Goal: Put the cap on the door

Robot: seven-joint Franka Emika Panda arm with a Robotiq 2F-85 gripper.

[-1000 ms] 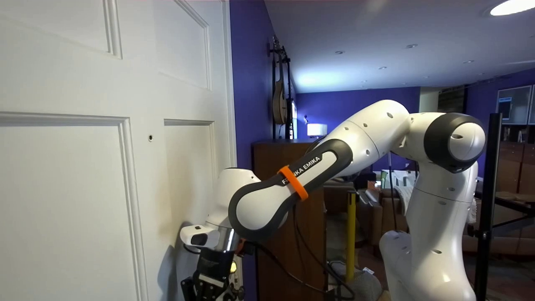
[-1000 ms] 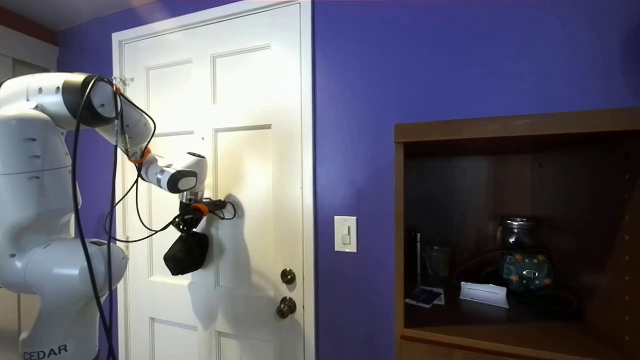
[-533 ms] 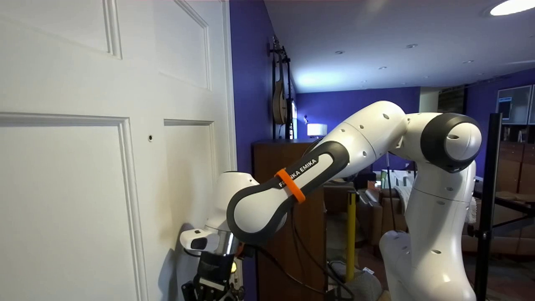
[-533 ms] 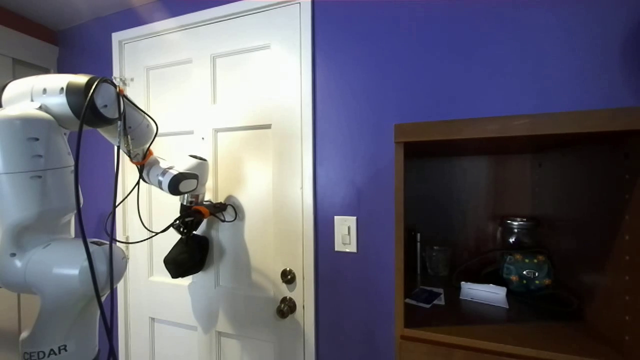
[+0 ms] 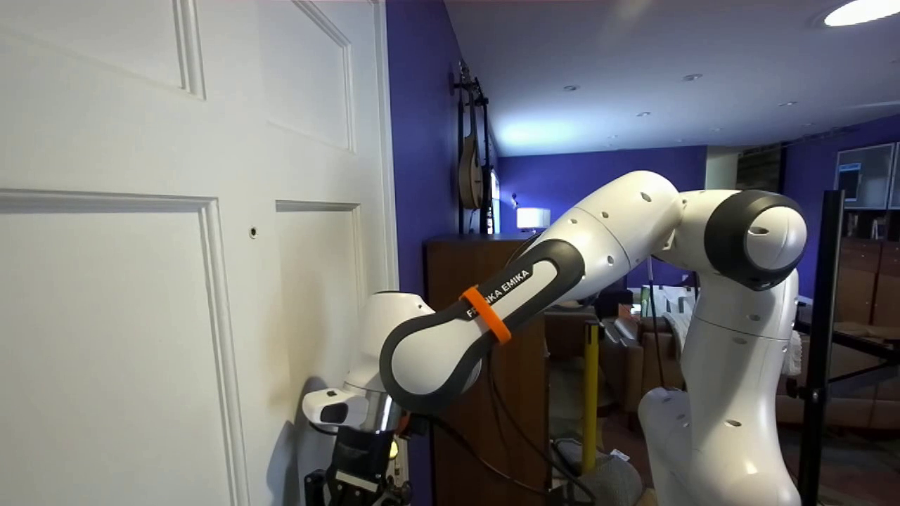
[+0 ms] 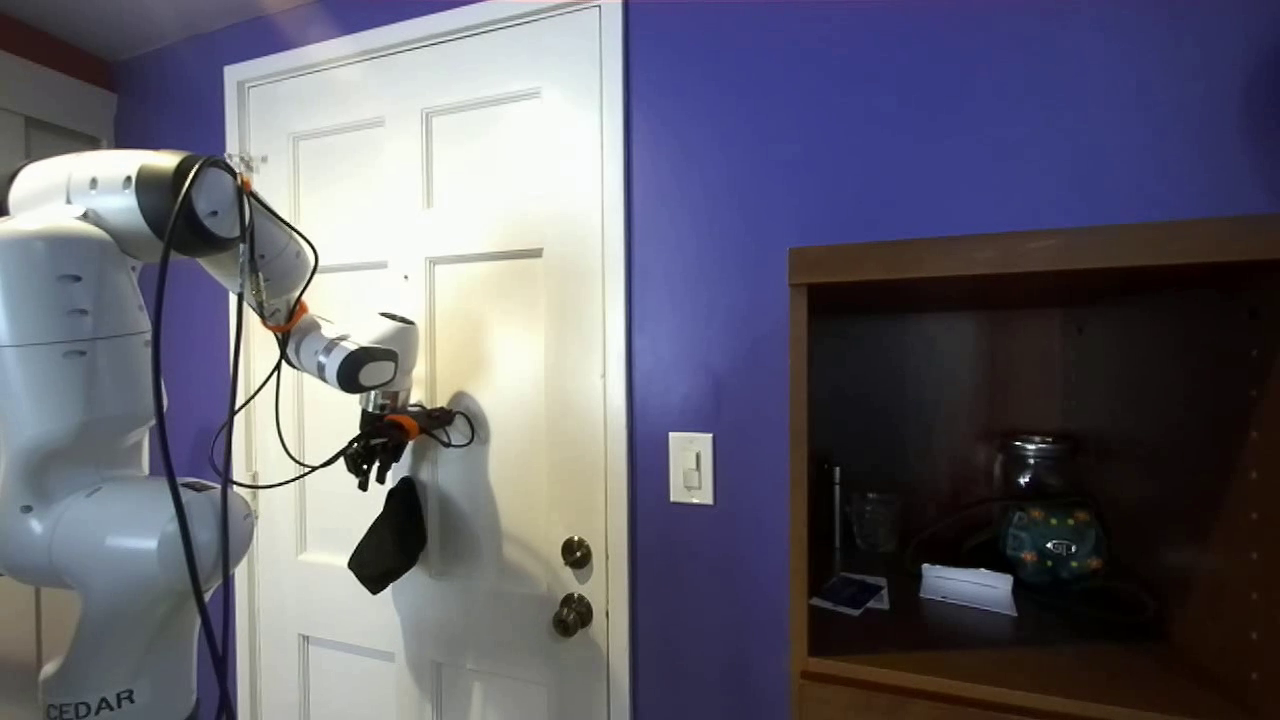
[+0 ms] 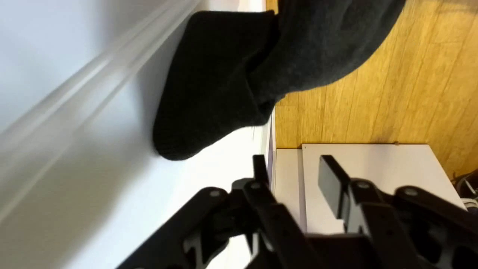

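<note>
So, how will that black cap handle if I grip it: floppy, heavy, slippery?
The black cap is probably floppy: the wrist view shows its cloth creased and folded. Soft fabric throughout suggests it's light for its size. Its matte surface probably won't slip easily.

A white panelled door [image 5: 119, 337] fills the left of the frame, with a small dark spot [image 5: 253, 232] left of centre. The white robot arm [image 5: 612, 232], bearing an orange band [image 5: 486, 315], arches from lower right to lower centre; the black pincer [image 5: 355, 486] is cropped by the bottom edge, its jaw spread hard to judge. Background: brown cabinet [image 5: 520, 372], purple wall [image 5: 422, 140], hanging guitar [image 5: 470, 176], lit lamp [image 5: 533, 218], yellow post [image 5: 590, 393].
</note>
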